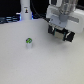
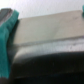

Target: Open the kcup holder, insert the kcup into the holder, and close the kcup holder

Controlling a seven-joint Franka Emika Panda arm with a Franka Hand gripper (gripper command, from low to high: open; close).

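Observation:
The kcup (image 1: 29,42), a small white pod with a green top, stands on the white table toward the exterior view's left. My gripper (image 1: 61,33) hangs at the upper right, far from the kcup. It sits over the bare white table. In the wrist view one teal finger pad (image 2: 7,35) shows at the edge, beside a blurred light grey surface (image 2: 50,45) very close to the camera. The jaws look spread wide. I see nothing held between them.
A tall white bottle-like object (image 1: 25,10) stands at the back left of the exterior view, against a dark background strip. The white table (image 1: 40,65) stretches across the front.

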